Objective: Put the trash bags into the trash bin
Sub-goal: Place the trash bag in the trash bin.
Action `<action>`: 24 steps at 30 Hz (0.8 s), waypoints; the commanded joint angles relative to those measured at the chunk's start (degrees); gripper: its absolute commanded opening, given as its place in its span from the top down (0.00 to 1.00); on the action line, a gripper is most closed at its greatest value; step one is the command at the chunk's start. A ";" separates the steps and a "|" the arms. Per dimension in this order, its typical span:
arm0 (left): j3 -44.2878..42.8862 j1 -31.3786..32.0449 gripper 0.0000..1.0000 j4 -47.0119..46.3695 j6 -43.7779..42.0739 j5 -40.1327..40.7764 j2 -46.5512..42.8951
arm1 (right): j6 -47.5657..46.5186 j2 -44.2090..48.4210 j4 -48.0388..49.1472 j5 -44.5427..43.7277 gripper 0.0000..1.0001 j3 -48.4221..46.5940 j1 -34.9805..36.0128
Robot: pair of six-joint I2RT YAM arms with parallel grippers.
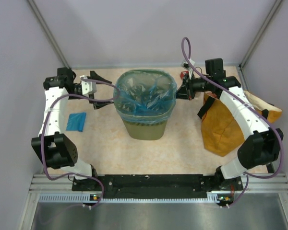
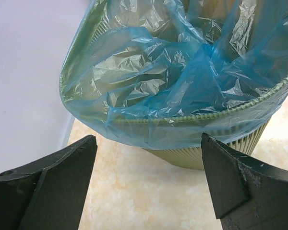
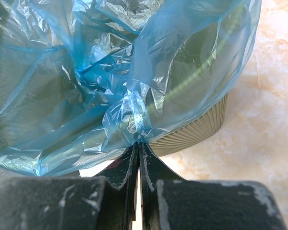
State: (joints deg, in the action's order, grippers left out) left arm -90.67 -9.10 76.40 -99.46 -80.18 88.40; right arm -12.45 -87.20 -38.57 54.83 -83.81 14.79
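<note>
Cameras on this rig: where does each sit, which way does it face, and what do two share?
Top external: above and behind the robot, looking down; left arm and right arm flank the trash bin.
Left wrist: on the left arm, facing the bin's rim; the open left claw frames it.
Right wrist: on the right arm, facing the bin; right claw pinches the blue bag.
Shared: every view shows bin and bag.

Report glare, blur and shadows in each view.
Top external: even light, sharp, only soft shadow under the trash bin. Left wrist: white glints on the trash bag; left fingers dark, little detail. Right wrist: table washed out at right.
</note>
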 commanded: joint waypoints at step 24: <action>-1.09 3.65 0.59 11.58 -0.74 -2.00 4.06 | -2.05 0.71 0.51 -0.51 1.00 -3.29 0.42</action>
State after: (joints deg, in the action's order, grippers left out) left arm -91.72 -6.22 76.75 -99.09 -80.12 92.95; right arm -13.45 -87.20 -38.76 54.04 -83.81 14.85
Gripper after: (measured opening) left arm 0.446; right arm 0.003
